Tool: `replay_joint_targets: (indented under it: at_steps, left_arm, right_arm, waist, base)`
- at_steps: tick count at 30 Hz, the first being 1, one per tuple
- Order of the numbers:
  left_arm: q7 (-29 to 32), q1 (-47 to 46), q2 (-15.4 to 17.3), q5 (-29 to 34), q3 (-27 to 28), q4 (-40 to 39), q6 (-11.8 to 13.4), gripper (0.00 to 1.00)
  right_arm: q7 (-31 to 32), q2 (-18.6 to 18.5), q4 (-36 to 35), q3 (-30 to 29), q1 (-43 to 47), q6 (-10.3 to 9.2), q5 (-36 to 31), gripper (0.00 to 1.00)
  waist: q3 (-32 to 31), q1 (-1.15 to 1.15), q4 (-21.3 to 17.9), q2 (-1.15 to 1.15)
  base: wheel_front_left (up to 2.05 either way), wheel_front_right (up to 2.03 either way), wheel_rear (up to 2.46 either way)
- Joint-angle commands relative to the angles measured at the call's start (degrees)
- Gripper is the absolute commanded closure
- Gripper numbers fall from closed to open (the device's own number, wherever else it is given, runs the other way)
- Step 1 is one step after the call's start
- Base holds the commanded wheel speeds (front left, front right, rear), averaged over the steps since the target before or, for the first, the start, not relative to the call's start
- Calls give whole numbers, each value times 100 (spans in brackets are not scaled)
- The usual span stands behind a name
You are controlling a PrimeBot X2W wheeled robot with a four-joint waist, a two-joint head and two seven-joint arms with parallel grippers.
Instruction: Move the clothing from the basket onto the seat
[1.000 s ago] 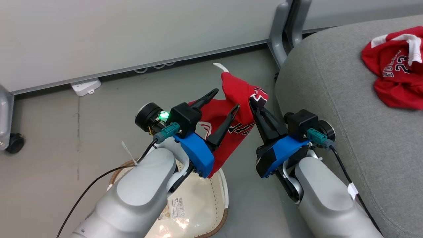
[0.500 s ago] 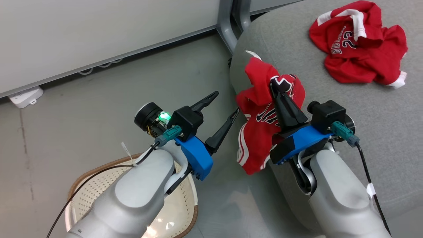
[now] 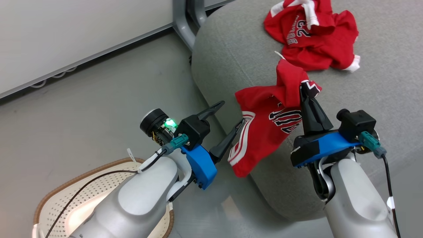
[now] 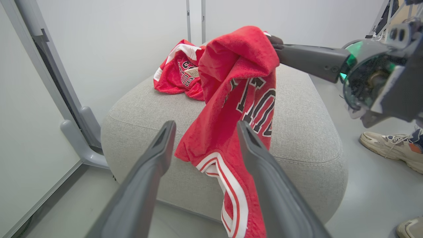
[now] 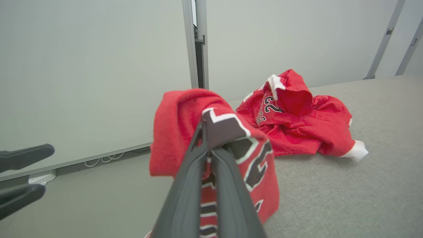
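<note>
Right arm (image 3: pixel 350 195) reaches forward over the front edge of the seat (image 3: pixel 231 59), jaws closed on a bunched fold of the striped red garment (image 3: pixel 267 132). The cloth hangs down across the cushion's edge. Left arm (image 3: pixel 142 195) is extended above the basket (image 3: pixel 62 201) on the floor, jaws wide open and empty, pointing at the hanging hem. The "23" garment (image 3: pixel 310 36) lies crumpled on the seat, further back.

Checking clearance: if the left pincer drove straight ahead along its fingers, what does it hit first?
Probably the striped red garment hanging from the right pincer; the seat lies behind it. Depth unclear.
</note>
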Motion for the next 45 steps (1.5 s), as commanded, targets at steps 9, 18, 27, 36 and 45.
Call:
replay_joint_targets:
  at_steps: [9,18,27,36,45]
  left_arm:
    - [46,94,57,-31,-116,-115,20,0]
    - [12,11,167,-41,-58,-304,120,0]
    - [263,-329,498,62,14,-719,260,0]
    - [648,-872,995,310,94,-1407,363,0]
    - [1057,-1319,1447,521,148,-2258,446,0]
  right_arm:
    - [-2,9,-155,-69,230,-4,-5,100]
    - [-2,9,-528,11,-239,-4,-377,100]
    - [-1,-462,-1191,-676,-1854,-5,-582,100]
    - [-1,-1540,-1490,-1922,-3192,-5,-357,100]
    - [-2,-2189,-691,-2841,-3454,-5,-321,100]
  waist:
    - [48,0,-253,0]
    - [183,0,-104,0]
    - [1107,0,90,0]
    - [2384,0,225,0]
    - [3336,0,237,0]
  base:
    - [0,0,0]
    - [0,0,0]
    - [0,0,0]
    - [0,0,0]
    - [0,0,0]
